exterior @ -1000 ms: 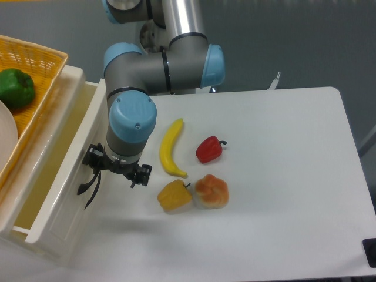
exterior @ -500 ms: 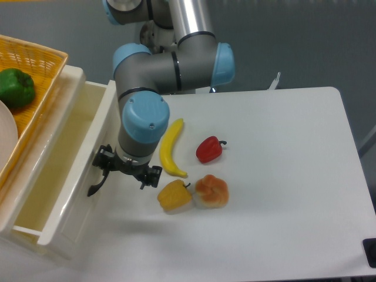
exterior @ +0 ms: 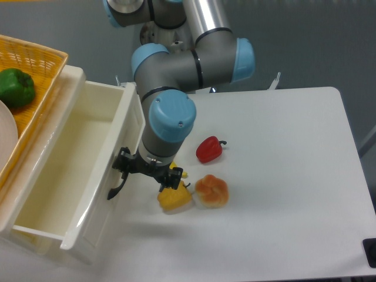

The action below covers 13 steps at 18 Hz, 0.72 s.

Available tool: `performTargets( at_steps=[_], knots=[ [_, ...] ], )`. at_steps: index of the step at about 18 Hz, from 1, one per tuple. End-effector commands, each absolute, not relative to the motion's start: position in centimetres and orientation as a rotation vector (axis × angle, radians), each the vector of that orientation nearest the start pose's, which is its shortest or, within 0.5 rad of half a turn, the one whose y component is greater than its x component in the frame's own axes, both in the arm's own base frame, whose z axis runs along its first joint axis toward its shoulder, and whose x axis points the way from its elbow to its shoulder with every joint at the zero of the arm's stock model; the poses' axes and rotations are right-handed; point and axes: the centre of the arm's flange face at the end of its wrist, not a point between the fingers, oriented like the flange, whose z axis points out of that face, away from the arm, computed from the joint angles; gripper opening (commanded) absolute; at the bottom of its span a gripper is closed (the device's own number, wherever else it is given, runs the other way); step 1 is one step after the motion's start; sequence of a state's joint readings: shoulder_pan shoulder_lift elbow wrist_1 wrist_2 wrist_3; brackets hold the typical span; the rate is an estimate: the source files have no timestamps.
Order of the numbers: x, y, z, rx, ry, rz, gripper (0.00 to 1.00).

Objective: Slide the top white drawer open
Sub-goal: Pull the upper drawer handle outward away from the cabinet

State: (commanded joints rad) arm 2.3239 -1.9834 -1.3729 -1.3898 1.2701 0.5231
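Drawer: the top white drawer [exterior: 64, 176] stands pulled well out of the cabinet at the left of the scene; its cream interior is bare and lit, and its front panel faces right toward the surface.
Handle: a curved black handle [exterior: 117, 187] sticks out from the drawer front, just left of the claw.
Claw: the claw [exterior: 147, 169] hangs at the end of the arm, right beside the drawer front and by the handle. The fingers are spread wide open, not pressed together or pinching the handle.
Arm: the arm [exterior: 176, 64], grey with pale blue caps, comes in from the far edge and bends down over the left part of the surface; its wrist cap sits above the claw.
Surface: a white surface [exterior: 282, 194] fills the right and near part of the scene.
Yellow pepper: a yellow pepper [exterior: 174, 198] lies just right of the claw, partly under it.
Bun: an orange-brown bun-like item [exterior: 211, 191] touches or nearly touches the yellow pepper on its right.
Red pepper: a red pepper [exterior: 209, 149] lies a little farther back, apart from the bun.
Banana: only a small yellow tip [exterior: 180, 173] shows beside the wrist; the rest is hidden by the arm.
Basket: a woven yellow basket [exterior: 41, 64] sits on the cabinet top at far left.
Green pepper: a green pepper [exterior: 15, 88] lies inside the basket.
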Motion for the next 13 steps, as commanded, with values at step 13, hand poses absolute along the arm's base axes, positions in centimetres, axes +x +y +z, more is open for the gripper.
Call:
performTargets(
  at_steps=[13],
  knots=[
    [-35.6, 57.3, 36.1, -2.939, -0.362, -0.393, 1.0]
  ],
)
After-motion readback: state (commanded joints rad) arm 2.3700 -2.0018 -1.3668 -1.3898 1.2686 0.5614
